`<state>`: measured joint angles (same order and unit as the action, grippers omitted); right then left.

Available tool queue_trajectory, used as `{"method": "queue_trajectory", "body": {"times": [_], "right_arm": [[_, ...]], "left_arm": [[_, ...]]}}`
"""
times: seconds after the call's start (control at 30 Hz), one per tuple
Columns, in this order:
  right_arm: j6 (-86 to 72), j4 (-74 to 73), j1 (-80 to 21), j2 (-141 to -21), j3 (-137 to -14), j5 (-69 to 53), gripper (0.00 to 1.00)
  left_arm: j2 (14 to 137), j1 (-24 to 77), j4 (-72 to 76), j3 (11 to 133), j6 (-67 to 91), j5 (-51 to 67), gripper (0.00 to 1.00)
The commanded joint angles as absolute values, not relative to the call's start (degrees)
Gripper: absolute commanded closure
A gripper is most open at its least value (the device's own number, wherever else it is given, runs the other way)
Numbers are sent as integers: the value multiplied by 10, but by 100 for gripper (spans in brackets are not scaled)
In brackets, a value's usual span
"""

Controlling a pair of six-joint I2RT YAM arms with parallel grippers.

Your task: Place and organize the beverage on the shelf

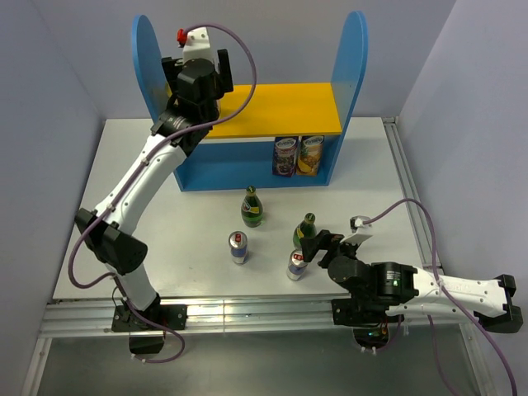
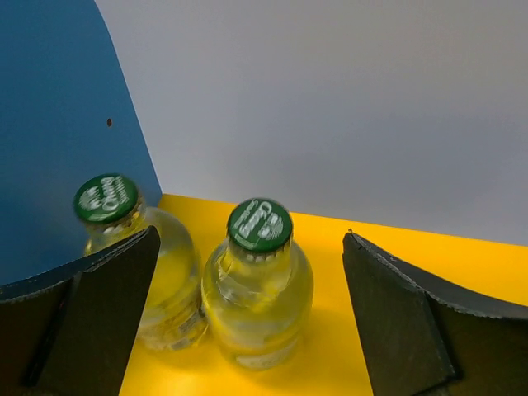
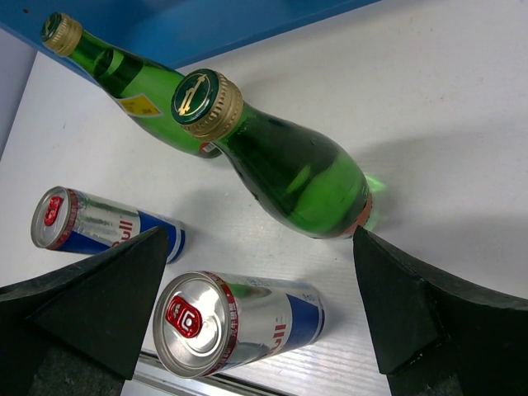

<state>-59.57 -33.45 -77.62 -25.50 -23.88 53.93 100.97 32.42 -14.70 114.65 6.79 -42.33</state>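
Left pincer (image 2: 247, 239) is up at the shelf (image 1: 355, 66), jaws spread wide and gripping nothing. It straddles one pale-yellow bottle (image 2: 257, 289), which stands upright on the yellow upper board (image 2: 429, 264). Its twin (image 2: 173, 272) stands just beside it, near the blue side panel (image 2: 58, 124) and very near my finger (image 2: 99, 313) on that side. So both pale bottles are on the top tier, as I read it. The job here is a clean exit. I want to rise straight up with no sideways sweep, since a nudge from that finger could tip the twin.

Down on the counter (image 3: 429, 99), right pincer (image 3: 261, 235) is open too and empty, hanging over the near green bottle (image 3: 297, 169). The near can (image 3: 239, 322) sits close by it. The far green bottle (image 3: 132, 78) and the far can (image 3: 99, 223) stand further out. All four look upright from overhead.

I can't say for sure which one is the target, but I'd take the near green bottle. I'd centre the jaws on its body below the neck, watch that neither finger clips the can, then close gently, because glass is slick. The fruit-printed containers (image 1: 297, 155) hold the right of the lower tier, so I'd aim to the left of them.
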Motion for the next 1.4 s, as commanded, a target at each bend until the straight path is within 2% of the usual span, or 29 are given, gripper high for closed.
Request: {"method": "queue_trajectory", "body": {"times": [0.0,0.17,0.27,0.4,0.5,0.73,0.93,1.37], "right_arm": [[-609,-329,-776,-261,-243,557,0],[-613,-331,-776,-265,-244,559,0],[-615,-333,-776,-265,-244,561,0],[-614,-333,-775,-265,-244,561,0],[-613,-330,-776,-267,-244,562,0],[-615,-334,-776,-269,-246,562,0],[-619,-337,-776,-259,-244,560,0],[-620,-337,-776,-257,-243,562,0]], "left_arm": [[939,341,-133,1126,68,-415,1],[881,410,-159,1086,59,-445,1],[813,473,-168,998,80,-459,1],[710,524,-179,813,163,-438,1],[656,555,-133,675,210,-416,1],[635,581,-5,473,308,-348,1],[696,599,68,443,316,-350,1],[851,601,118,493,290,-382,1]]}}
